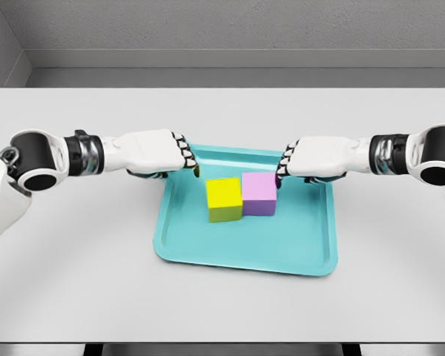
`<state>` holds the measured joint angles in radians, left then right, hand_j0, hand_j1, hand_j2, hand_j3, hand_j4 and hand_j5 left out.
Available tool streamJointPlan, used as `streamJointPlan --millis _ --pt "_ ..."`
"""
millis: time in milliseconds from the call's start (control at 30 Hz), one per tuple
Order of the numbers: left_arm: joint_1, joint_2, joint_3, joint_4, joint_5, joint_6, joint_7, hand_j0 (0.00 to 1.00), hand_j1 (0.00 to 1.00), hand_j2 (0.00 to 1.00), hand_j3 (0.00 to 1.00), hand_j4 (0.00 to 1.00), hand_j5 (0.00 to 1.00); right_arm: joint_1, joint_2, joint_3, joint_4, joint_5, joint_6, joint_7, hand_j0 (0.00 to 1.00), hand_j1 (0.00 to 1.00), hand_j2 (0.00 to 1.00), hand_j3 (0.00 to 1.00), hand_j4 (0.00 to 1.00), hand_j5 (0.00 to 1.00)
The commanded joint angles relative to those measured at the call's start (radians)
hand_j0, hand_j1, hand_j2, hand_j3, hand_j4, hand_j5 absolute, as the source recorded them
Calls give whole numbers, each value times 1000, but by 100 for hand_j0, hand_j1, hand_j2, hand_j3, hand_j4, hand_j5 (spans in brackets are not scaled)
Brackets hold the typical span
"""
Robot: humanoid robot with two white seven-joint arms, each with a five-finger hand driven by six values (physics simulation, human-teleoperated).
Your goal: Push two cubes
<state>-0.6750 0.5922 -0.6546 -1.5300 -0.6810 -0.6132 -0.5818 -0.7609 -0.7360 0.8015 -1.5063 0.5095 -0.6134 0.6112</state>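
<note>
A yellow cube (224, 199) and a pink cube (259, 193) sit side by side, touching, in the middle of a teal tray (208, 252). My left hand (190, 161) hovers over the tray's left rim, fingers curled, a small gap from the yellow cube's upper left. My right hand (284, 165) is over the tray's right part, fingers curled, its fingertips close to the pink cube's upper right corner; contact cannot be told. Neither hand holds anything.
The tray lies in the middle of a light grey table (74, 282). A grey wall stands behind the table's far edge.
</note>
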Motion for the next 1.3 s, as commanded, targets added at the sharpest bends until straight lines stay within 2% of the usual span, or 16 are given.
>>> streamJointPlan --millis 0,233,500,733,833,1267 --pt "-2 23 26 1 8 2 0 71 71 71 71 71 71 0 4 -4 0 -6 2 0 68 68 68 68 68 68" --pt "3 44 46 18 11 2 0 71 71 71 71 71 71 0 7 -4 -3 -8 2 0 68 68 68 68 68 68" --pt "5 44 46 16 12 2 0 72 72 72 72 72 72 2 -37 -4 -8 -8 2 0 69 69 69 69 69 69" --pt "-2 47 46 14 21 2 2 72 72 72 72 72 72 8 -37 -2 -28 -8 2 0 69 69 69 69 69 69" --pt "-5 95 46 14 63 2 2 73 73 73 73 73 73 12 -33 2 -28 -6 2 0 68 68 68 68 68 68" --pt "-6 97 47 16 66 2 2 74 74 74 74 74 74 21 -19 12 -28 -8 2 0 68 68 68 68 68 68"
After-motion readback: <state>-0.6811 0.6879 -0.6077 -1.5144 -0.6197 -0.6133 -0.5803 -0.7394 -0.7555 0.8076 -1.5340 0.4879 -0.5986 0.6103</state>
